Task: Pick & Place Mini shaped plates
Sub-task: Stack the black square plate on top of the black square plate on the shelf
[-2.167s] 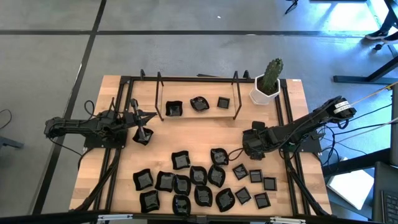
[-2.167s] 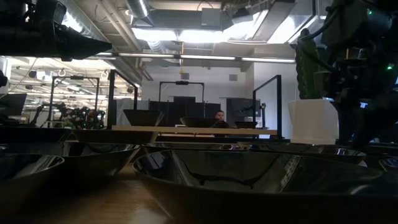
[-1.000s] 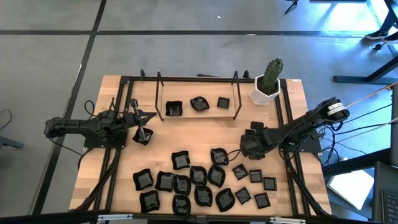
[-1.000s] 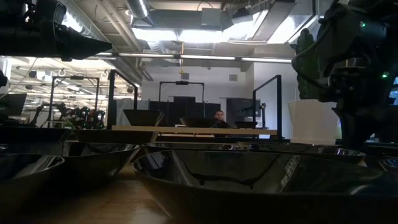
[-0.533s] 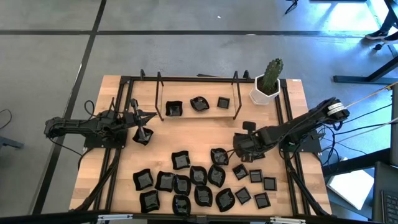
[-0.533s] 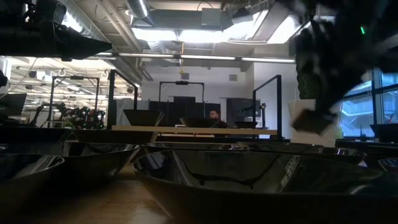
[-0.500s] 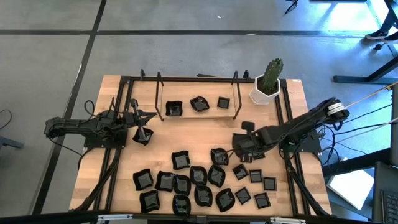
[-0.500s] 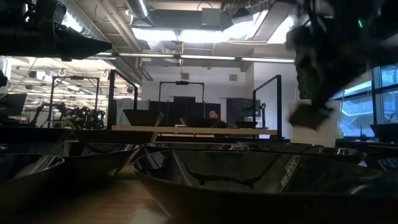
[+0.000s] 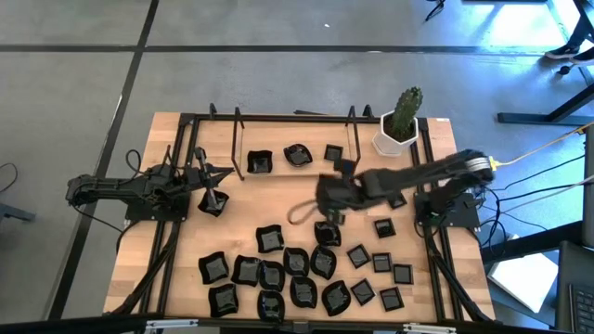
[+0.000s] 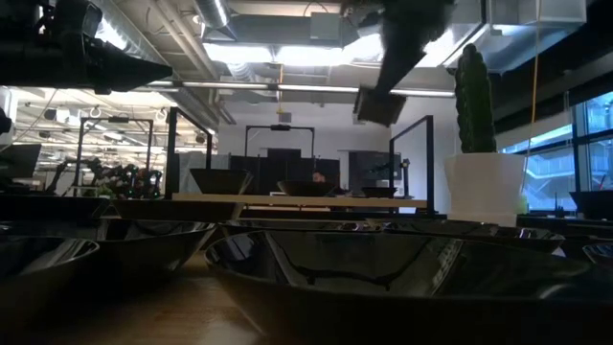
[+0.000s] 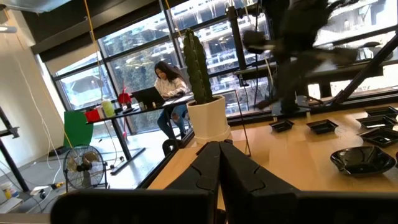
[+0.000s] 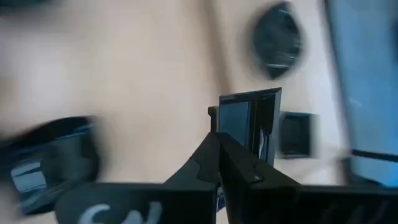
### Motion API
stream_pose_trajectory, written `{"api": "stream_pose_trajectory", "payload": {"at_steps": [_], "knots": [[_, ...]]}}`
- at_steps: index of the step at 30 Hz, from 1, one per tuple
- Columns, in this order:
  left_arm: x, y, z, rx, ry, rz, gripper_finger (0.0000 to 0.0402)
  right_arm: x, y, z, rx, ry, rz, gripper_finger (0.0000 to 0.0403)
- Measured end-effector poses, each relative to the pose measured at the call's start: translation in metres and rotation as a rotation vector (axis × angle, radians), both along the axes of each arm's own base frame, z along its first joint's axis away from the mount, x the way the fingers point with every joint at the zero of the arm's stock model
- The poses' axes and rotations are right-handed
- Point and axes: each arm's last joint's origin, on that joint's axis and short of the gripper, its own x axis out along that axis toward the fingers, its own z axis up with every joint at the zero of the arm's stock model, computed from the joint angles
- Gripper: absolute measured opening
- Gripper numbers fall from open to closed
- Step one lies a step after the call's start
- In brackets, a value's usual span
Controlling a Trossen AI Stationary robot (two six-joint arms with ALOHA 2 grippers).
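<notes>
Over the middle of the worktop (image 9: 186, 278), your right arm reaches across from the right edge, and the right gripper (image 9: 334, 190) hangs just short of the black rack (image 9: 239, 139) at the far edge. Its fingers are pinched closed on a small square plate (image 12: 249, 124), held by one edge only, so the plate stands out past the tips like a flag.

That thin edge grip is your main risk, to my eye. The arm shows blurred in the views, which suggests speed; a sharp stop could let the glossy plate pivot or slip out and drop among the loose plates (image 9: 297, 269) crowding the near half of the worktop.

Watch the rack next. Three placed plates (image 9: 295, 155) already sit in a row between its uprights, the square one (image 9: 333, 152) nearest your approach. Come in low or off line and you may clip an upright or knock that one askew.

Beyond the rack, the cactus pot (image 9: 399, 130) stands at the far right corner, close to the arm's path.

Your left gripper (image 9: 206, 181) waits near the left edge, fingers closed and holding nothing.
</notes>
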Motion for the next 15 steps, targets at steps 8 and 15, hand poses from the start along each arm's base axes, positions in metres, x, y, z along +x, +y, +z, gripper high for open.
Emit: {"api": "stream_pose_trajectory", "payload": {"at_steps": [8, 15], "knots": [[0.000, 0.000, 0.000, 0.002, 0.002, 0.000, 0.0008, 0.033, -0.060, -0.037, -0.047, 0.152, -0.180, 0.0007], [0.000, 0.000, 0.000, 0.003, 0.002, 0.000, 0.0003, 0.037, -0.090, -0.051, -0.059, 0.219, -0.208, 0.0007]]}}
